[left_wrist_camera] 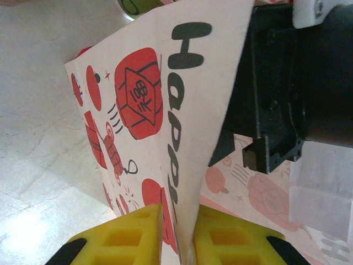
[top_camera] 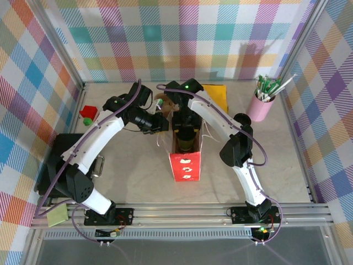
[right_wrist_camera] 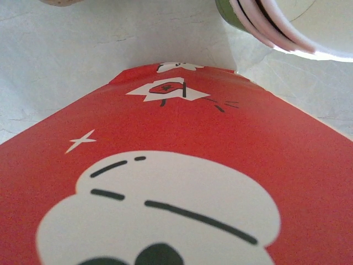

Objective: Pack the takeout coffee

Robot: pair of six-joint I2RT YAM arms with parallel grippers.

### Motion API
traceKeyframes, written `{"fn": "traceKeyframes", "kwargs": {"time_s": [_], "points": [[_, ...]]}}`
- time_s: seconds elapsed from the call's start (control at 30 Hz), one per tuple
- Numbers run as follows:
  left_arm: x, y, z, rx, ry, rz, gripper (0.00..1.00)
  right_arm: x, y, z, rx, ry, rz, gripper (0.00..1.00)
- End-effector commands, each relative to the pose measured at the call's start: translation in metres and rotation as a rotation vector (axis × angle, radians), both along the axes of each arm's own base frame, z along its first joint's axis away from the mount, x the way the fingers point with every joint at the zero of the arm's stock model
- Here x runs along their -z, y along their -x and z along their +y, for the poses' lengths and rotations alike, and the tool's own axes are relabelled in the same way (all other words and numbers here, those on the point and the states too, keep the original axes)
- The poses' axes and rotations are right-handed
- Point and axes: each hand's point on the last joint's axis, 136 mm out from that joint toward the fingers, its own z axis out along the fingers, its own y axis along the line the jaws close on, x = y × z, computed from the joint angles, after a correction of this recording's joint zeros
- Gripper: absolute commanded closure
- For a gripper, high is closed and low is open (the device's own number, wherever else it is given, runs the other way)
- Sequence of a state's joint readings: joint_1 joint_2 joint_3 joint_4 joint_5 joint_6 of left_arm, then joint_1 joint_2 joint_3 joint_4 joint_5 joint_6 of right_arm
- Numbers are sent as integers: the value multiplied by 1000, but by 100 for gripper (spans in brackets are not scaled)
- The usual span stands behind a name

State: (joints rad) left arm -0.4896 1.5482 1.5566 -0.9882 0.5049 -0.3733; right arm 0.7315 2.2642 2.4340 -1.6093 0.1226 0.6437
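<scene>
The left gripper pinched the paper bag by its wall between yellow fingers, while the right gripper seemingly reached into it, its jaws' state impossible to tell.

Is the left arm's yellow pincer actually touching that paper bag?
Touching. In the left wrist view, a wall of the paper bag runs down between the two yellow fingers of the left pincer, pinched with no gap.

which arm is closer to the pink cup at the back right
Right. The right arm bends its elbow close by on the near side of the pink cup; the left arm lies beyond the paper bag, across the table.
</scene>
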Motion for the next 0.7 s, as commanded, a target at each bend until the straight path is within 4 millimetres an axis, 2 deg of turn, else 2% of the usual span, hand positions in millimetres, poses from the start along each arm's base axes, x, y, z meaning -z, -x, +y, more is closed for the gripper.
{"fn": "traceKeyframes", "kwargs": {"time_s": [0.0, 0.67], "points": [[-6, -3, -4, 20, 2, -27, 81, 9, 6, -11, 27, 53, 43, 42], [0, -5, -3, 16, -16, -22, 80, 37, 11, -8, 43, 27, 66, 42]]}}
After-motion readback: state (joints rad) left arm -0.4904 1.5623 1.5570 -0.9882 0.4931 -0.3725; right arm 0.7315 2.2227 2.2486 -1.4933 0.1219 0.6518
